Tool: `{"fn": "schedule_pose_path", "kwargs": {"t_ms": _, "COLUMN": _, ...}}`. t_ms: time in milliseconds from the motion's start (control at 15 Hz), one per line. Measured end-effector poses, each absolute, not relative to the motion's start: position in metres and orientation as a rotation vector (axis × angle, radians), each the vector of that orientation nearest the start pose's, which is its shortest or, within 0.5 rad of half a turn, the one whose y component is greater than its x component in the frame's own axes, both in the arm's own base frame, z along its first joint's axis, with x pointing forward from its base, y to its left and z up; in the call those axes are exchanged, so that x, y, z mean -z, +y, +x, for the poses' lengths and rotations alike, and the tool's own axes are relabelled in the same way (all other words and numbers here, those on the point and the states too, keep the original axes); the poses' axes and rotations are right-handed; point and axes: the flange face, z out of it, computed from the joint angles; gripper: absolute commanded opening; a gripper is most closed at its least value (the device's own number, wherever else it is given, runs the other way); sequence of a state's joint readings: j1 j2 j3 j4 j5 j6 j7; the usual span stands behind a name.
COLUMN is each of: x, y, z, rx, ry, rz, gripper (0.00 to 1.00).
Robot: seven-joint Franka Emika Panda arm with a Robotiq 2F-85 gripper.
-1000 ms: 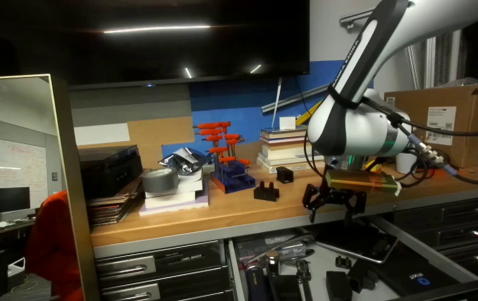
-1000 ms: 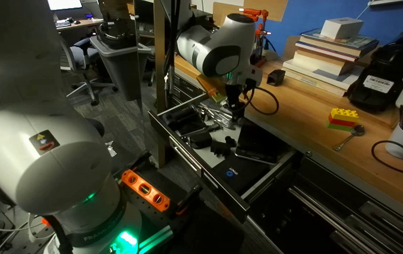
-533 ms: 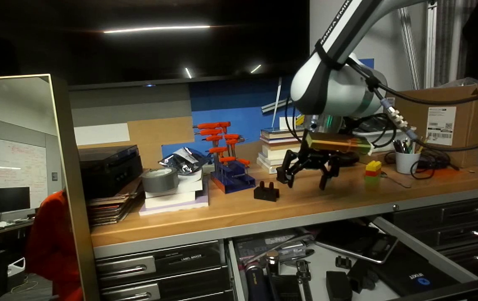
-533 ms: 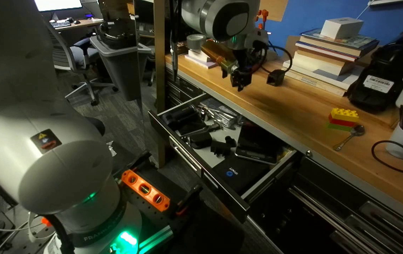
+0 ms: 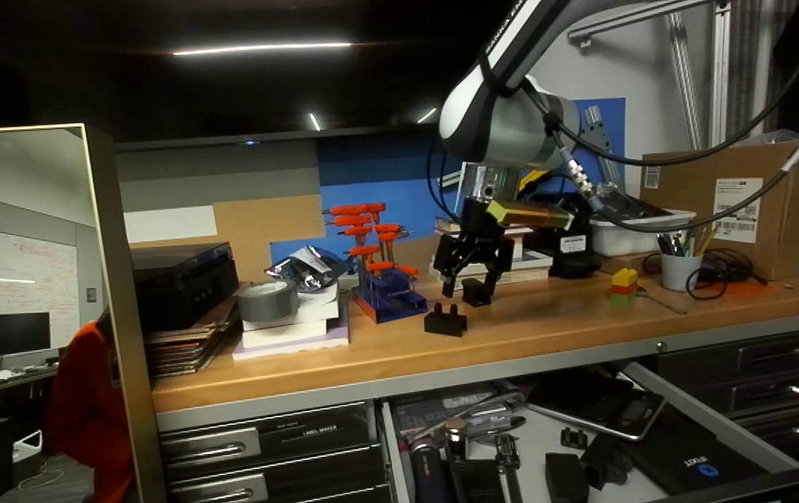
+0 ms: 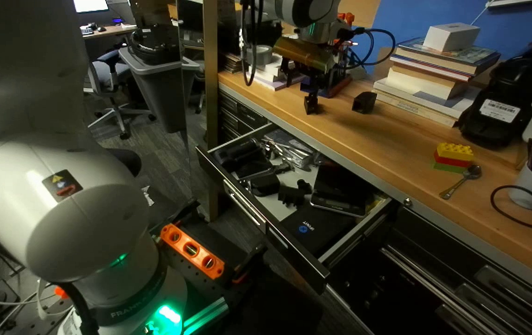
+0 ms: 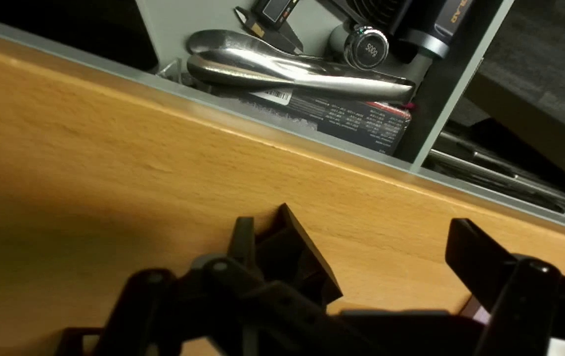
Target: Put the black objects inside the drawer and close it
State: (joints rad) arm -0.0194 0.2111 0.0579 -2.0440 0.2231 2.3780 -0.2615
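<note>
Currently, one pronged block (image 5: 445,323) and one hollow block (image 6: 364,103), both black, stand on the worktop (image 6: 400,153) near and below the wide-spread gripper (image 7: 351,230); lower, one open drawer (image 5: 714,417) holds dark, half-hidden items (image 6: 266,184) hard to count.

The counter (image 7: 79,168) is smooth wood with a faint sheen; the black block (image 5: 445,323) looks like matt plastic. The drawer (image 5: 714,420) has metal sides, the silver tool (image 7: 312,71) is glossy polished metal, the box (image 5: 797,241) dull cardboard.
</note>
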Motion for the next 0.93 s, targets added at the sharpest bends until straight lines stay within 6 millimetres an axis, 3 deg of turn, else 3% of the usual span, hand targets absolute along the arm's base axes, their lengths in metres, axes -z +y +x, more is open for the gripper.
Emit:
{"fn": "schedule_pose_path", "kwargs": {"t_ms": 400, "x": -0.327, "y": 0.035, "z": 0.634, "rx": 0.146, "ry": -0.66, "rz": -2.883, "gripper": 1.0}}
{"fn": "schedule_pose_path", "kwargs": {"t_ms": 933, "x": -0.294, "y": 0.029, "z": 0.674, "rx": 0.131, "ry": -0.992, "rz": -2.866, "gripper": 1.0}}
